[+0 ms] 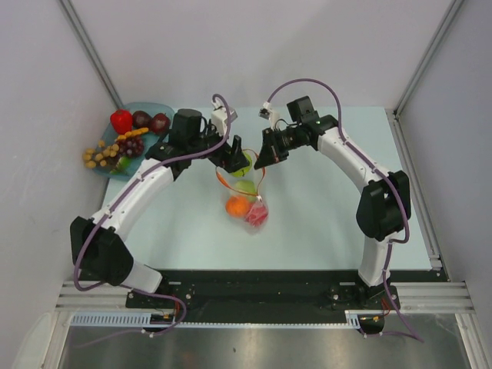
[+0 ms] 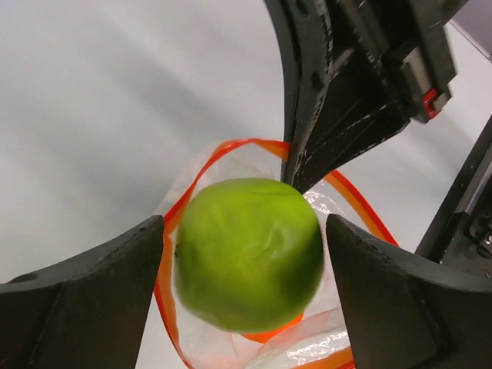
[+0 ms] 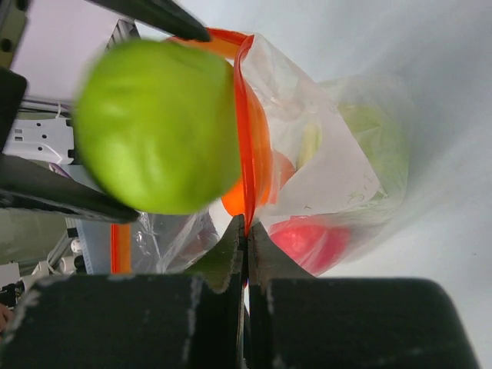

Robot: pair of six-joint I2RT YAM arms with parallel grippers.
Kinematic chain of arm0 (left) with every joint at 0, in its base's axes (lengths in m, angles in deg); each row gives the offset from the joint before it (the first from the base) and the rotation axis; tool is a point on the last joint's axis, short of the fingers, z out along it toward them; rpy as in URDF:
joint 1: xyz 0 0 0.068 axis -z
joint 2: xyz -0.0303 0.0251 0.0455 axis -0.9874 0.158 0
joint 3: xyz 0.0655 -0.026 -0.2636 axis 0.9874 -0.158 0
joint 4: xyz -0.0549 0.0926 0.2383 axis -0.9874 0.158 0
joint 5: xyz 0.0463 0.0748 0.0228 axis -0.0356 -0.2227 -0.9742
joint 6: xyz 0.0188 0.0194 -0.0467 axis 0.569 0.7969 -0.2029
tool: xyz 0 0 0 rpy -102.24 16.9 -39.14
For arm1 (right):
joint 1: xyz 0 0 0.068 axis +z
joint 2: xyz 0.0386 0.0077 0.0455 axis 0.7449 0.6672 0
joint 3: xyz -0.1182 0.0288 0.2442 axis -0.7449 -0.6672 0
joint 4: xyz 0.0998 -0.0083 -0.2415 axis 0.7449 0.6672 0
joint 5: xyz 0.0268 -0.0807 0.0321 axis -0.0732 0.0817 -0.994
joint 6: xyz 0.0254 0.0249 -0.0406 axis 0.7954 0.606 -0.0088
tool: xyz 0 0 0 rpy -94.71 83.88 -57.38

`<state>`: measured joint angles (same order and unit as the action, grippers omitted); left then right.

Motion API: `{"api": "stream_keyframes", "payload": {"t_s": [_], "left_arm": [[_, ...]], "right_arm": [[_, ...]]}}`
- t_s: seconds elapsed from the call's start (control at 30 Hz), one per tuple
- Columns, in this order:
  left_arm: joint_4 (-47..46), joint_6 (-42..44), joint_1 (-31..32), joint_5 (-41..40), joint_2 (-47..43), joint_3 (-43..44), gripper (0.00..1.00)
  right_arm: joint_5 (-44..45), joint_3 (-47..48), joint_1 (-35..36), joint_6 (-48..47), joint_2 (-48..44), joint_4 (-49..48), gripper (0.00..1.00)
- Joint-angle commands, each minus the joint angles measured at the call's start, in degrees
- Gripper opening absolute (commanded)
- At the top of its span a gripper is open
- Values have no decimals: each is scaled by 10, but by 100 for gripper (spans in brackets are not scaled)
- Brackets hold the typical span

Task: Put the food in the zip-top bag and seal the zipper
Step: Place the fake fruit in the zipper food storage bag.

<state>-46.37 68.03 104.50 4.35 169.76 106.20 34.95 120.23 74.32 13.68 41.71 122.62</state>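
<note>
L claw (image 2: pixel 246 231) is let go, w/ thin gaps both sides of the round shiny green toy apple (image 2: pixel 250 254), right over the open mouth of the clear floppy plastic bag (image 3: pixel 338 154). R claw (image 3: pixel 247 231) is pinching the thin red-orange zipper strip (image 3: pixel 244 115) tight. Bag is sitting mid pale desk (image 1: pixel 330 223), well apart from its edges.

A pale mint bench (image 1: pixel 323 231) fills the middle, closed in by 3 plain grey-white wall panels (image 1: pixel 254 46) at left, back and right. 2 aluminium posts (image 1: pixel 91 52) run up the back corners. A black base plate (image 1: pixel 261 286) and a silver rail (image 1: pixel 434 294) border the near edge, with a brushed metal sheet (image 1: pixel 254 350) nearer still. Light is even, shadows soft.
</note>
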Motion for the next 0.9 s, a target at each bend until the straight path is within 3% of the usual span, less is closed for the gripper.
{"api": "stream_keyframes", "payload": {"t_s": [0.0, 0.17, 0.3, 0.43, 0.6, 0.8, 0.87], "left_arm": [[30, 41, 4, -14, 6, 23, 99], [36, 10, -37, 16, -4, 68, 100], [9, -58, -131, 0, 5, 87, 100], [5, -49, -229, -55, 33, 106, 99], [43, -30, -352, -105, 127, 169, 90], [79, -12, -401, -244, 232, 246, 90], [85, -11, -412, -247, 275, 276, 91]], "right_arm": [[-10, 2, 3, -8, -32, -13, 0], [-12, 0, 1, -9, -29, -13, 0], [-12, 0, 0, -8, -26, -16, 0], [-15, 4, -2, -7, -23, -20, 0], [-17, 3, -6, -7, -22, -24, 0], [-18, -2, -9, -2, -15, -31, 0], [-18, -2, -11, -1, -11, -33, 0]]}}
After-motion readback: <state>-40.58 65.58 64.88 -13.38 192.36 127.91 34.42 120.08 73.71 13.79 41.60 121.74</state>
